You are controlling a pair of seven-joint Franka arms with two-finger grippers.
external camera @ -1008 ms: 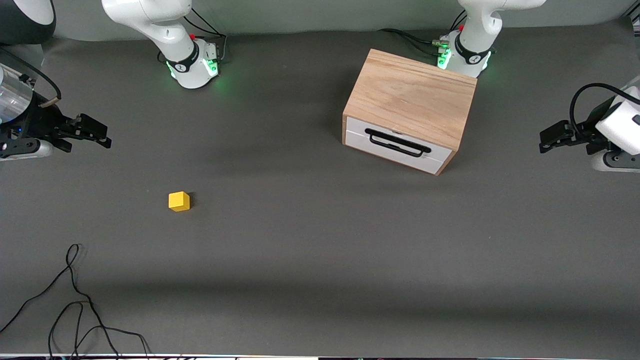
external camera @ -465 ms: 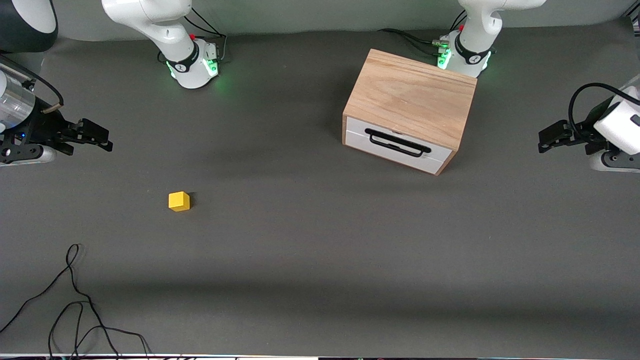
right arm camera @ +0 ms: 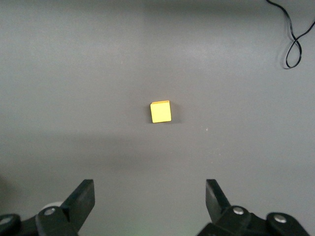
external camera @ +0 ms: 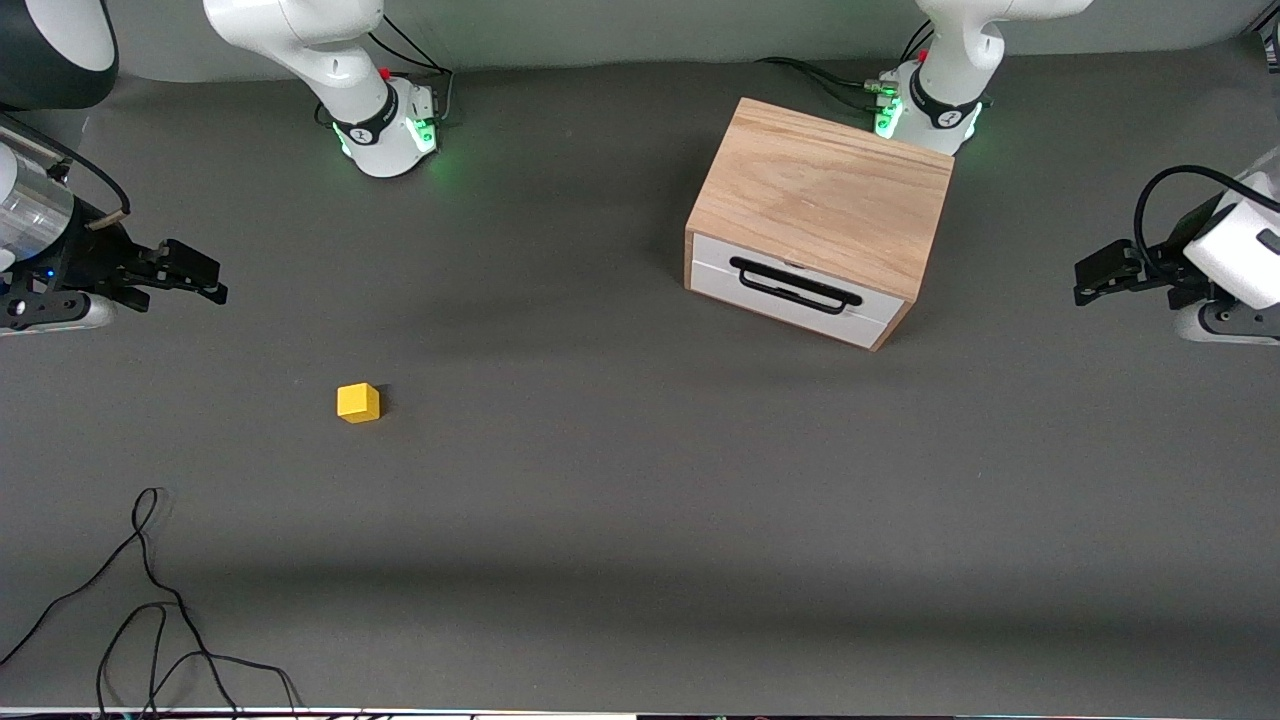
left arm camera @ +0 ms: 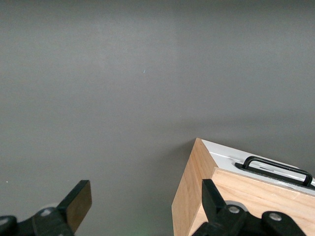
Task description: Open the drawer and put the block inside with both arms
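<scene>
The yellow block (external camera: 358,403) lies on the grey table toward the right arm's end; it also shows in the right wrist view (right arm camera: 161,111). The wooden cabinet (external camera: 820,195) stands near the left arm's base, its white drawer (external camera: 800,292) shut, with a black bar handle (external camera: 795,285). The cabinet (left arm camera: 236,196) and handle (left arm camera: 275,169) show in the left wrist view. My right gripper (external camera: 200,275) is open and empty in the air at the right arm's end of the table, its fingers (right arm camera: 81,199) wide apart. My left gripper (external camera: 1095,275) is open and empty in the air at the left arm's end.
A loose black cable (external camera: 150,600) lies on the table near the front edge at the right arm's end; it also shows in the right wrist view (right arm camera: 295,39). The green-lit arm bases (external camera: 385,130) stand along the table's back edge.
My right gripper has come down slightly. My left gripper has hardly moved. The block and drawer have not moved.
</scene>
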